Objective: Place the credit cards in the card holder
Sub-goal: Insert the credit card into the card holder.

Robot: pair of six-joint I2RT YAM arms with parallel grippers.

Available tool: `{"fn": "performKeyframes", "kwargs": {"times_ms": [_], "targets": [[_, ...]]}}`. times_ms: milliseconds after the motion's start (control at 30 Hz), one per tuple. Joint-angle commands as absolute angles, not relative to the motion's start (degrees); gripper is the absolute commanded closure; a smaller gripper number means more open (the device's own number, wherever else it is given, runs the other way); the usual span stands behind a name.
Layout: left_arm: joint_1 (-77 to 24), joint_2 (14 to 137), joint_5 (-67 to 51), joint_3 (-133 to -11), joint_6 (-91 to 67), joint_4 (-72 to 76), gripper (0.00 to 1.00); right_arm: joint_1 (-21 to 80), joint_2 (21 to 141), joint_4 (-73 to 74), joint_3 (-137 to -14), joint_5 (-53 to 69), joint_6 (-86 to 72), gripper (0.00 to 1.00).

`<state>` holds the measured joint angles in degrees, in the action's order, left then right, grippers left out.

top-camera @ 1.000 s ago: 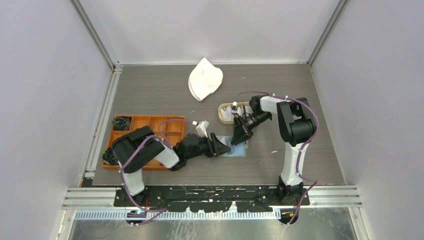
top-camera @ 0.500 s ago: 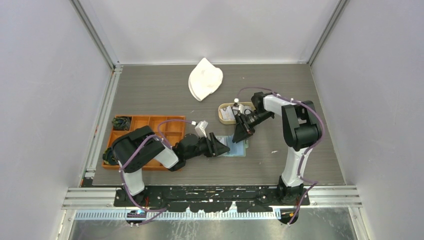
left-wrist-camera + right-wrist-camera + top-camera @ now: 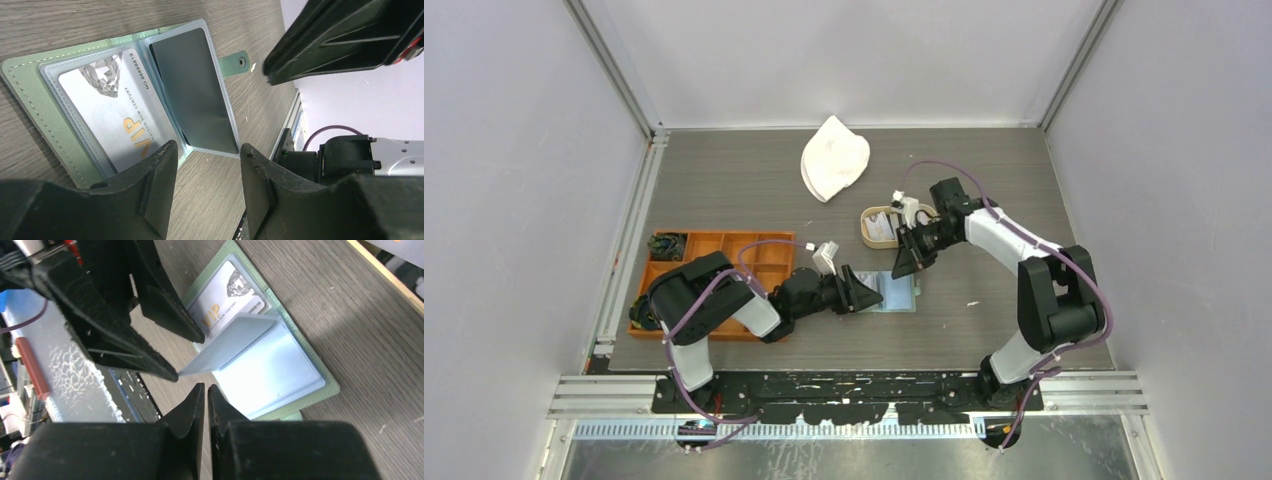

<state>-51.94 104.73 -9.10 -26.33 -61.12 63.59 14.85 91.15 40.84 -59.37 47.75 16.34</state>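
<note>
The sage-green bifold card holder (image 3: pixel 30 92) lies open on the grey wood-grain table (image 3: pixel 724 190), between the two arms. A white credit card marked VIP (image 3: pixel 107 115) sits in one clear pocket, and a clear pocket leaf (image 3: pixel 192 95) beside it stands raised. The left end effector (image 3: pixel 207 152) has its fingers apart, straddling that leaf's edge. The right end effector (image 3: pixel 206 390) hovers near the holder with its fingers almost together and nothing visible between them.

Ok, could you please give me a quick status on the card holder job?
Left gripper open at edge of card holder. Right gripper shut, empty, near it. Holder lies open, VIP card pocketed. Nothing blocking.
</note>
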Motion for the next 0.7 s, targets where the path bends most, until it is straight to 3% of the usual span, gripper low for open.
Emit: {"fn": "performKeyframes", "kwargs": {"times_ms": [0, 233, 667], "targets": [[-51.6, 103.1, -9.7, -26.1, -60.6, 65.4, 0.5, 19.5, 92.6, 32.8, -59.1, 39.3, 12.0, 0.9], [-51.8, 98.1, -9.7, -25.8, -59.4, 61.7, 0.47, 25.7, 99.0, 34.5, -61.9, 33.4, 10.9, 0.93], [-55.8, 72.0, 1.6, -30.0, -43.9, 22.7, 0.44, 27.2, 96.9, 38.1, -64.7, 34.2, 13.7, 0.88]]}}
